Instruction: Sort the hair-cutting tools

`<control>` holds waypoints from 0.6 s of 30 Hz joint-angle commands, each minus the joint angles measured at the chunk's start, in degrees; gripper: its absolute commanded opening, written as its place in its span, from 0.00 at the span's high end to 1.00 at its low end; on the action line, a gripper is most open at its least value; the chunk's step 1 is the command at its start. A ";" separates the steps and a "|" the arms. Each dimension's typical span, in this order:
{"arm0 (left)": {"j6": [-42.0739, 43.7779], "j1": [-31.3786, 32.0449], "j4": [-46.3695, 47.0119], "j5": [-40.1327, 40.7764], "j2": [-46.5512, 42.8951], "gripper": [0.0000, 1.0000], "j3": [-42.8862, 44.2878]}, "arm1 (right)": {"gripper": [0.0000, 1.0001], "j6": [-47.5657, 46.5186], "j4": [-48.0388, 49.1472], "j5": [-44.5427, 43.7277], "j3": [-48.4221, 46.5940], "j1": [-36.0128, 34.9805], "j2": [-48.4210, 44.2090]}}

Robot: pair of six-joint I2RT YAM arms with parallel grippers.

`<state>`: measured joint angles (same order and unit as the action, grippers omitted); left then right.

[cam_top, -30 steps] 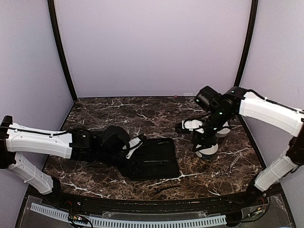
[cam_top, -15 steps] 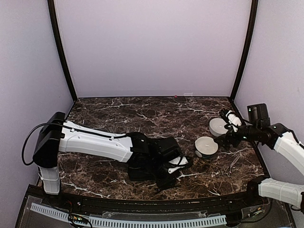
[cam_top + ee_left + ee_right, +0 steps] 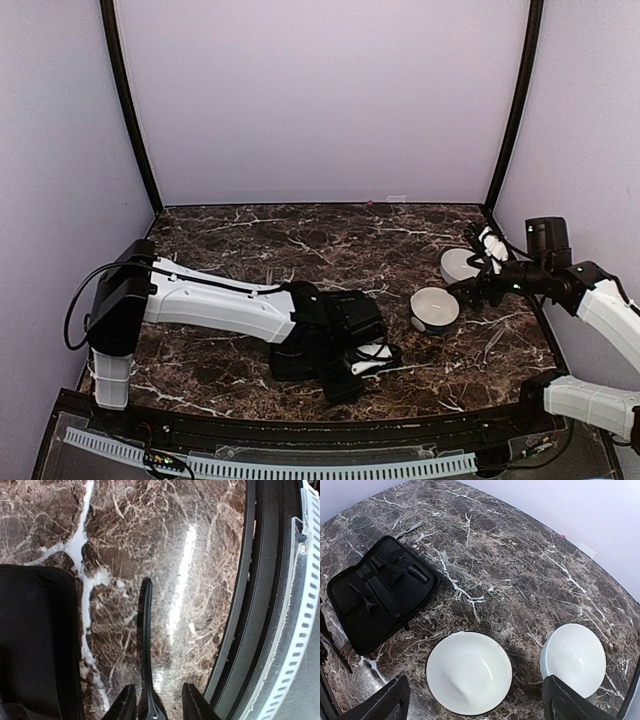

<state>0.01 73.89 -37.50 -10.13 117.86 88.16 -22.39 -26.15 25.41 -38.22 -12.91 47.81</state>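
Note:
A slim dark scissor-like tool [image 3: 145, 640] lies flat on the marble by the near table edge, next to the black zip case [image 3: 35, 645]. My left gripper [image 3: 159, 705] hangs low over it, one finger on each side; a gap shows between the tool and the right finger, so it is open. In the top view the left gripper [image 3: 368, 356] is at the case's [image 3: 345, 308] front right corner. The case [image 3: 375, 600] lies open with dark comb-like pieces [image 3: 417, 573] inside. My right gripper [image 3: 475, 705] stands wide open above the nearer white bowl [image 3: 469, 672], holding nothing.
A second white bowl [image 3: 575, 657] sits to the right of the first. A thin silvery tool [image 3: 410, 528] lies on the marble beyond the case. The black table rim and white slotted rail [image 3: 295, 630] run close beside the left gripper.
The left arm swung from the case's left side to its front right corner, and its jaws narrowed around the dark tool. The right arm stayed near the bowls.

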 commanded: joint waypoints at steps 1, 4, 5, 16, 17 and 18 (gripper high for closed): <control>0.39 0.17 -1.32 -0.73 1.13 0.69 1.36 | 0.08 -0.71 2.07 1.72 0.72 0.34 0.50; 0.25 0.18 -1.09 -0.79 1.92 0.71 1.36 | 0.08 -0.81 2.12 1.75 0.78 0.36 0.74; 0.19 0.20 -1.09 -0.65 2.14 0.72 1.37 | 0.08 -0.83 2.08 1.72 0.78 0.34 0.79; 0.28 0.33 -1.84 0.37 2.90 0.90 1.28 | 0.09 -1.15 2.08 2.16 1.04 0.35 1.27; 0.38 0.33 -1.93 0.37 2.90 0.93 1.31 | 0.09 -1.12 2.07 2.14 1.15 0.36 1.31; 0.42 0.44 -2.14 0.36 2.90 0.95 1.37 | 0.09 -1.22 2.08 2.16 1.14 0.32 1.38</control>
<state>-0.14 73.89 -37.58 -9.85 120.86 88.16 -23.29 -25.74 26.41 -37.63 -12.88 48.97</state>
